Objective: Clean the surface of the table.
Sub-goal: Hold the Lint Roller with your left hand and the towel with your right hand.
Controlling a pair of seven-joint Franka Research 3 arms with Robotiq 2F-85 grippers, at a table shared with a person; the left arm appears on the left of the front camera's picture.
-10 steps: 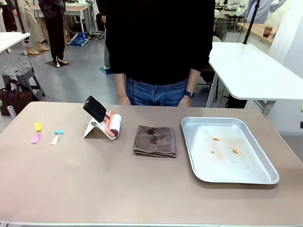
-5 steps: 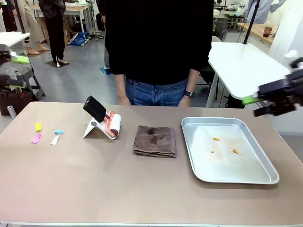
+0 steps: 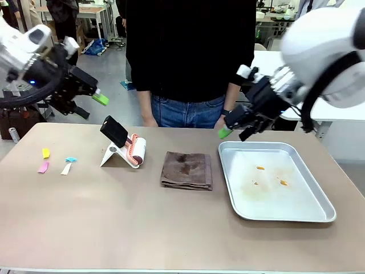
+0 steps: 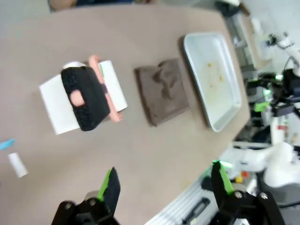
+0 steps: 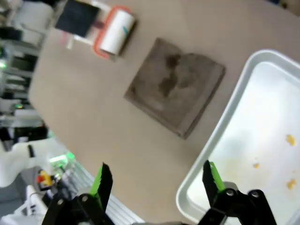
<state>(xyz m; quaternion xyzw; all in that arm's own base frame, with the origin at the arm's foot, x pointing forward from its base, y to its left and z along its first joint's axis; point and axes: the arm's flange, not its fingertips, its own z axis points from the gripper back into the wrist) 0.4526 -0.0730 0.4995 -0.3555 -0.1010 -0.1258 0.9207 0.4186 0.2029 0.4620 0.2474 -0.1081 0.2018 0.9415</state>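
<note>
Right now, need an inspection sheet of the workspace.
Surface: table, taupe top, no spill visible.
Job's things: brown cloth folded mid-table; lint roller on white stand to its left.
Clutter: four paper scraps at left; metal tray with orange crumbs at right.
Grippers: left gripper and right gripper open, empty, above the table.
Cables: black cable on right arm, off the table.
Surroundings: person at far edge; white table behind.

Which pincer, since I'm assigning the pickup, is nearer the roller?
Left. The left pincer hovers just above-left of the roller; the right pincer hangs beyond the cloth, by the tray.
</note>
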